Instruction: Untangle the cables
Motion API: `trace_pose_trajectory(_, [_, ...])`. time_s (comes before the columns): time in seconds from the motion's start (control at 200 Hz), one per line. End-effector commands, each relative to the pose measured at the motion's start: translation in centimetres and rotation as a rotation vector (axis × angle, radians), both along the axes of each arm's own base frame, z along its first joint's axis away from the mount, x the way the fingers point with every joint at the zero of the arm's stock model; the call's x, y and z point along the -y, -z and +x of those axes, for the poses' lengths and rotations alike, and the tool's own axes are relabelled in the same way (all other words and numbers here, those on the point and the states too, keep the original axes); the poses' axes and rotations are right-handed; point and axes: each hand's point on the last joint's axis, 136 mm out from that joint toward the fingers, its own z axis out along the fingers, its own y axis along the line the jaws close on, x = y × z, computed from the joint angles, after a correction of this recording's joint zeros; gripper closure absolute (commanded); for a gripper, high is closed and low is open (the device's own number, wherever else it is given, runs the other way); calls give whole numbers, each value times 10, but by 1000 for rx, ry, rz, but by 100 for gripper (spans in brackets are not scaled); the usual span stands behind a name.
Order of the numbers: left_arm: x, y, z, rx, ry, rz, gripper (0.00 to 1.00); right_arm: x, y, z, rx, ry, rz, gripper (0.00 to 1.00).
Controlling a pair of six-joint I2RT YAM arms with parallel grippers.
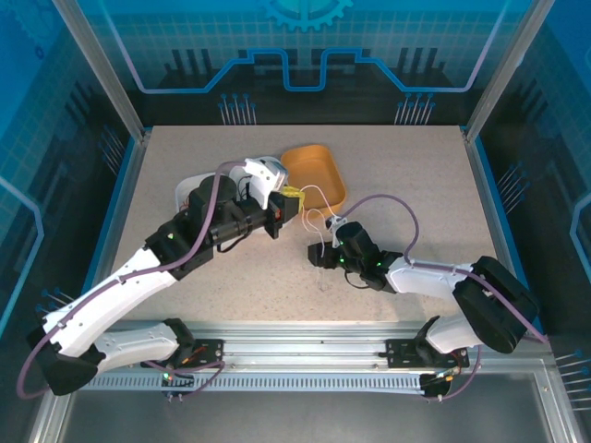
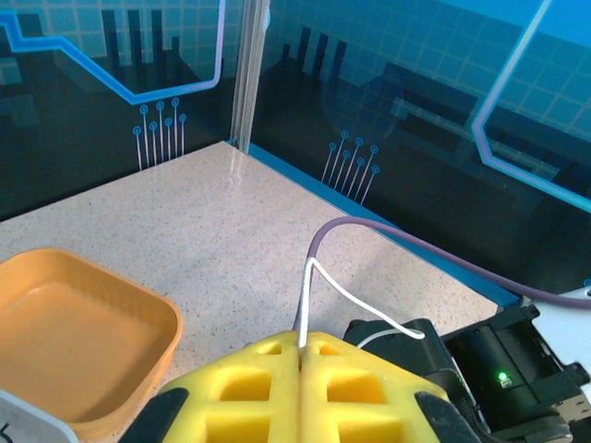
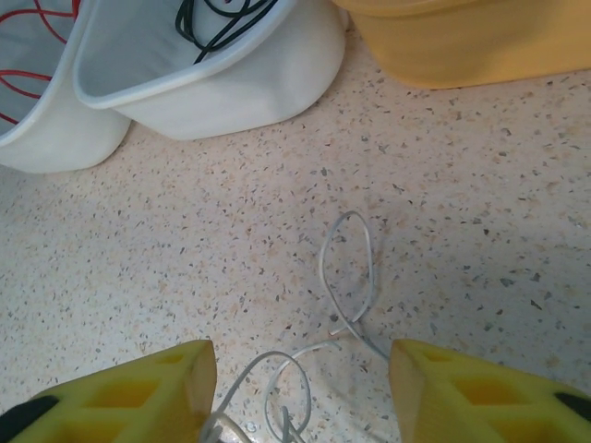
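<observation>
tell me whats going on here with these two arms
Two robot arms are sorting out tangled cables. The left gripper is shut on a white cable, holding it up beside the empty orange tray. More of that cable lies in loops on the table, and the right gripper hangs open just above them. Red cables sit in one white tray, black cables in a second white tray beside it.

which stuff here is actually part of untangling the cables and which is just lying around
Part of the job: white cable; black cables; red cables; left gripper, shut on the white cable; right gripper, open above its loops; orange tray.

Just lying about: white trays, holding the black and red cables.
</observation>
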Motion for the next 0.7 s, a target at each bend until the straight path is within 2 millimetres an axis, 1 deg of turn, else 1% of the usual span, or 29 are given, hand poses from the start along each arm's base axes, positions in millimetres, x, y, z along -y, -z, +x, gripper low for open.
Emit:
trace_pose_trajectory(0.0, [-13, -43, 1, 108, -46, -59, 100, 10, 5, 3, -6, 50, -11, 52])
trace_pose_trajectory(0.16, [-30, -58, 8, 149, -138, -51, 100, 19, 9, 1, -12, 73, -19, 67])
trace_pose_trajectory(0.195, [-34, -62, 9, 159, -158, -48, 100, 22, 8, 1, -10, 79, -19, 69])
trace_pose_trajectory(0.21, [-36, -63, 10, 163, -166, -48, 100, 25, 13, -2, -27, 82, -35, 69])
trace_pose_trajectory(0.35, [-50, -77, 14, 195, -222, -56, 100, 38, 18, -5, -41, 112, -51, 67])
trace_pose_trajectory(0.47, [-56, -85, 18, 210, -245, -69, 100, 46, 20, -8, -48, 130, -56, 64])
trace_pose_trajectory(0.54, [-58, -87, 24, 210, -261, -70, 100, 48, 19, -8, -50, 135, -58, 61])
trace_pose_trajectory(0.695, [-64, -88, 44, 196, -304, -52, 100, 53, 16, -9, -46, 145, -69, 56])
